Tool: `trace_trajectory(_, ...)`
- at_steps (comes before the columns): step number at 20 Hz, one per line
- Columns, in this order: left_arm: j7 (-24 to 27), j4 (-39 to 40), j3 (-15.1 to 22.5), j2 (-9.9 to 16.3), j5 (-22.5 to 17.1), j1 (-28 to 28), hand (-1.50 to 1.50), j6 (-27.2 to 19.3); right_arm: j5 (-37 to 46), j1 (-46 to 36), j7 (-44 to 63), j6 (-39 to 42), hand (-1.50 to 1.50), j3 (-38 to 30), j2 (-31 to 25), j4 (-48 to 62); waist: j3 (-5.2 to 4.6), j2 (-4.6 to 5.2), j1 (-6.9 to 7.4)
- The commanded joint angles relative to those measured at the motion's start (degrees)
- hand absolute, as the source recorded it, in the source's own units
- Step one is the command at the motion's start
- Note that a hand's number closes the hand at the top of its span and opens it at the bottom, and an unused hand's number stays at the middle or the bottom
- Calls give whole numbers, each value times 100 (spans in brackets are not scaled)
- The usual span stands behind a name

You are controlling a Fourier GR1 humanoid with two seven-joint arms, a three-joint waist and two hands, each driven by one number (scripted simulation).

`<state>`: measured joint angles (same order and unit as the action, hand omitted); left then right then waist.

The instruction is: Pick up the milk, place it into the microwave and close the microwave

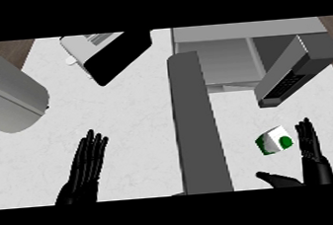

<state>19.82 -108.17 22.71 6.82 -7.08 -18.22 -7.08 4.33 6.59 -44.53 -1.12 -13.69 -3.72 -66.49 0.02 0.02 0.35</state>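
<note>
The milk (pixel 275 140) is a small white carton with green markings, standing on the white counter at the lower right. My right hand (pixel 309 152) is open just to its right, fingers straight and pointing up, thumb spread out below the carton; it is close to the carton without curling round it. My left hand (pixel 85 169) rests open at the lower left, fingers up. The microwave (pixel 224 60) sits at the upper right with its cavity exposed, and its door (pixel 198 122) swings out toward me as a long grey slab between the two hands.
A toaster (pixel 106 52) stands tilted at the upper middle. A large grey rounded appliance (pixel 7 97) fills the upper left. A dark grey keypad panel (pixel 294 70) juts out at the microwave's right side. Bare counter (pixel 134 132) lies between my left hand and the door.
</note>
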Motion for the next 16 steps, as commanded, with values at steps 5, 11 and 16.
trace_trajectory(5,481,335,-221,46,-182,-163,-150,268,-13,-1420,-839,-414,-150,-496,-371,2182,1,5,11)
trace_trajectory(11,131,-241,-319,258,-237,-507,-150,326,-233,-1703,-1391,-600,150,-657,-392,2879,2,0,5)
trace_trajectory(16,134,-582,-806,693,-732,-710,-150,785,-73,-2147,-1997,-948,150,-982,-816,4133,10,18,69)
